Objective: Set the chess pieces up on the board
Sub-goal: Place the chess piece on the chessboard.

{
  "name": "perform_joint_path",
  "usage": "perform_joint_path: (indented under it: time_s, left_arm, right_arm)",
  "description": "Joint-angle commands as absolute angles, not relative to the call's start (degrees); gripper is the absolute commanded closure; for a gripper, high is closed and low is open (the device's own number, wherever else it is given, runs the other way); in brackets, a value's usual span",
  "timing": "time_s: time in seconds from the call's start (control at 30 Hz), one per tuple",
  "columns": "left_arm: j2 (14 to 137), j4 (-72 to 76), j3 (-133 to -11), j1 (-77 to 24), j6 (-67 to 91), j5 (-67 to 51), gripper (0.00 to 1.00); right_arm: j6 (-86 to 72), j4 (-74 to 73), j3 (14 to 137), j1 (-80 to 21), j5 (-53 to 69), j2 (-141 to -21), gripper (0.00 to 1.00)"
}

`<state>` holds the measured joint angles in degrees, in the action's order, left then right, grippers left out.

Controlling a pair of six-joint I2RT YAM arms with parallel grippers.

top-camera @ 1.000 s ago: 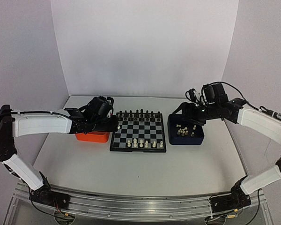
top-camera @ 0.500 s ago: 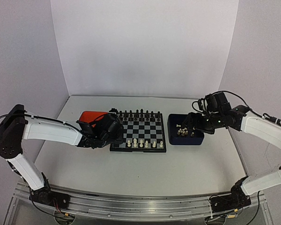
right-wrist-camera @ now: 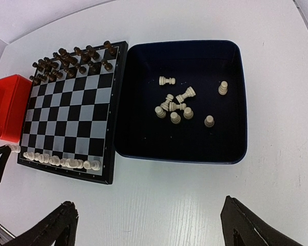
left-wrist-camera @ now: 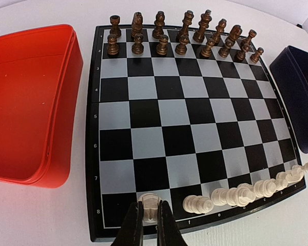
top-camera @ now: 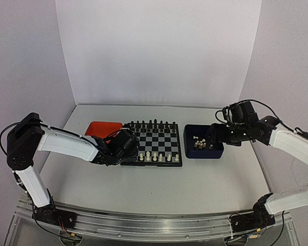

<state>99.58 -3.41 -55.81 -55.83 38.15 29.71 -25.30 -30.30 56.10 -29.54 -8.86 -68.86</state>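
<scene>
Now, starting at the left edge of the left wrist view: skirting the orange tray point(left-wrist-camera: 25, 102), just beside the board point(left-wrist-camera: 185, 133). Clamping one cream chess piece point(left-wrist-camera: 149, 199) in the left gripper point(left-wrist-camera: 150, 209) at the bottom centre of that view, jaws together on it. Keeping its long axis upright, at the second square from the board's lower-left corner; not showing whether touching the square or just above it. Lining it up just left of the cream row point(left-wrist-camera: 241, 193) running toward the upper right, opposite the black pieces point(left-wrist-camera: 185, 36) along the top edge.

Further right, in the right wrist view: spreading the right gripper point(right-wrist-camera: 149, 202) wide, gripping nothing, over bare table point(right-wrist-camera: 143, 220) at the bottom of the frame. Facing the loose cream pieces point(right-wrist-camera: 174, 107) up-frame from the jaws, well apart, inside the dark blue tray point(right-wrist-camera: 236, 148) at upper centre. Showing several on their sides at mixed angles, a few upright. Probably calling on this nearer arm, reaching up-frame and turning the jaws across a chosen piece's long axis.
</scene>
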Motion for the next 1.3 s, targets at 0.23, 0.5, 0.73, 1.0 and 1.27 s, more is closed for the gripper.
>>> perform_joint_path:
  time_s: [0.23, 0.5, 0.73, 1.0, 1.27]
  left_arm:
    - [101.14, -0.39, -55.76, -56.09, 41.56, 30.02, 1.0]
    - [102.46, 1.44, -55.48, -56.72, 42.22, 29.94, 1.0]
    - [102.8, 0.7, -55.32, -57.16, 43.4, 30.68, 1.0]
    - [104.39, 0.78, -55.73, -57.48, 44.18, 31.07, 1.0]
    - [105.24, 0.35, -56.31, -57.58, 44.5, 31.85, 1.0]
  right_arm:
    - [-23.72, -31.85, 55.77, -29.19, -10.16, -67.68, 0.05]
    - [-23.64, -32.29, 55.81, -29.19, -9.93, -67.51, 0.05]
    - [-23.44, -32.68, 55.81, -29.22, -10.17, -67.37, 0.06]
    - [-23.29, -32.96, 55.88, -29.21, -10.37, -67.24, 0.05]
    - [-23.12, -33.34, 56.01, -29.19, -10.38, -67.15, 0.05]
